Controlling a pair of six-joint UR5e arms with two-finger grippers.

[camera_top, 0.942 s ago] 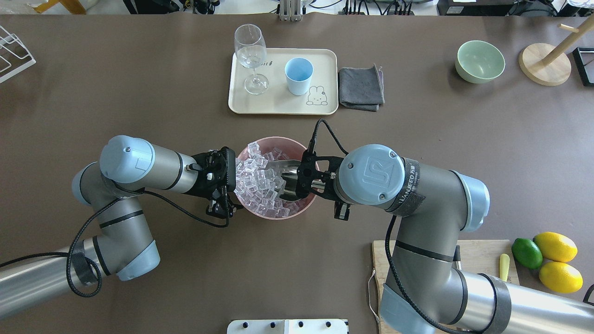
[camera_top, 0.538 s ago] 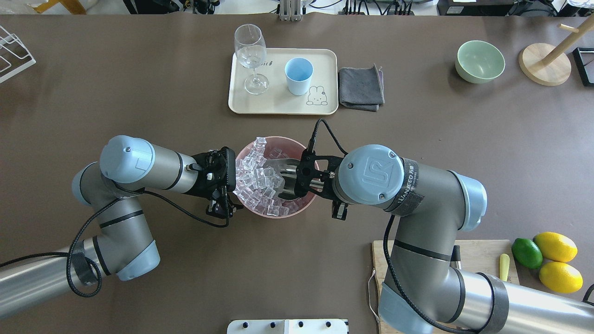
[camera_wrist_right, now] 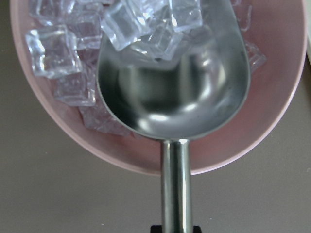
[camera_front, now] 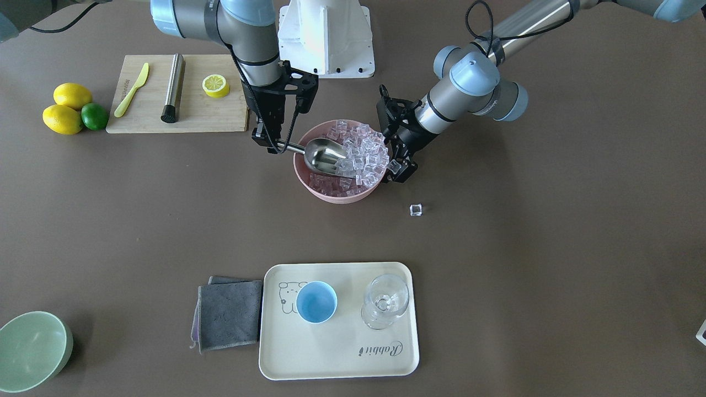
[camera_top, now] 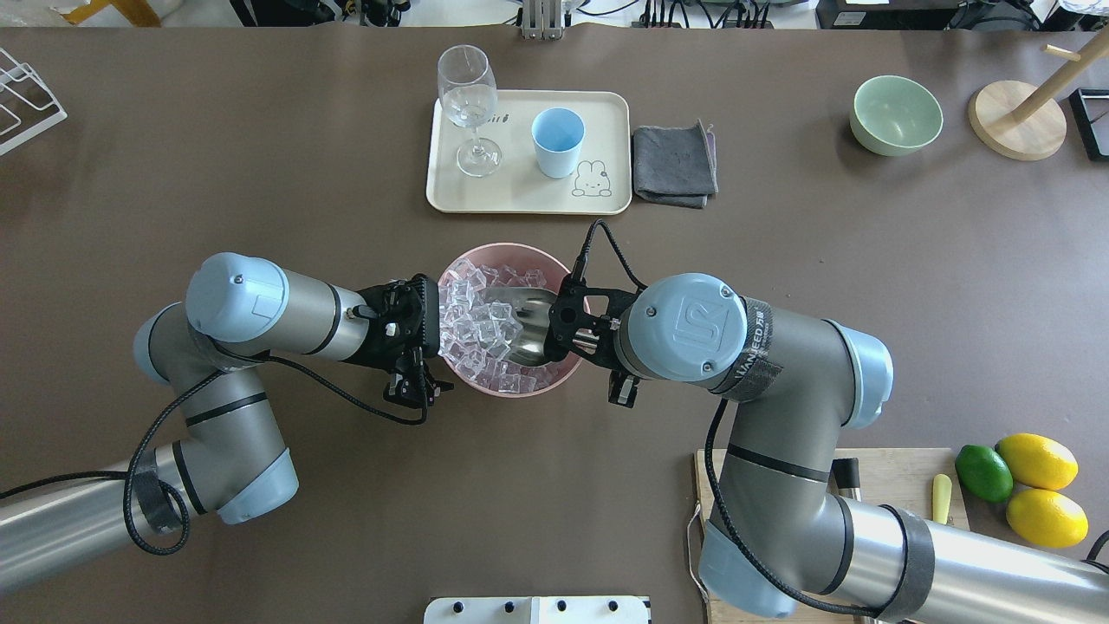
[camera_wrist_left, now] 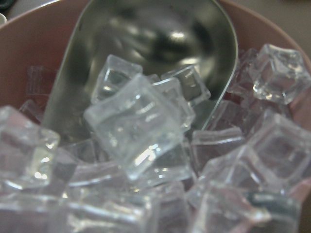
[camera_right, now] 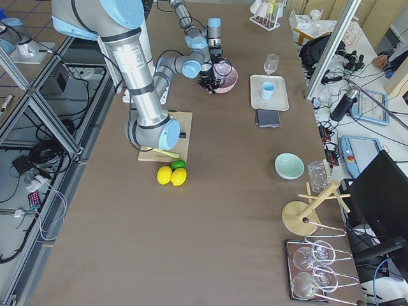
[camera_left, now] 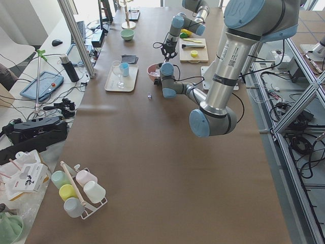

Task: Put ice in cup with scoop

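Observation:
The ice [camera_top: 472,316] fills a pink bowl [camera_top: 520,253] at the table's middle. My right gripper [camera_top: 563,334] is shut on the handle of the steel scoop [camera_top: 524,334]. The scoop's mouth is pushed into the pile, with a few cubes [camera_wrist_right: 146,24] at its lip. In the front view the scoop [camera_front: 325,154] lies nearly level in the bowl. My left gripper [camera_top: 431,334] is open at the bowl's opposite rim. One loose cube [camera_front: 416,209] lies on the table. The light-blue cup [camera_top: 557,139] stands empty on a cream tray [camera_top: 520,195].
A stemmed glass [camera_top: 468,95] stands on the tray beside the cup. A grey cloth [camera_top: 674,163] lies right of the tray and a green bowl [camera_top: 895,113] further right. A cutting board [camera_front: 204,113] holds a steel rod [camera_front: 174,87]. Lemons and a lime [camera_top: 982,472] lie by it.
The pink bowl has shifted a little toward the tray. My right gripper has pushed the scoop further into the ice, and the raised cubes have settled.

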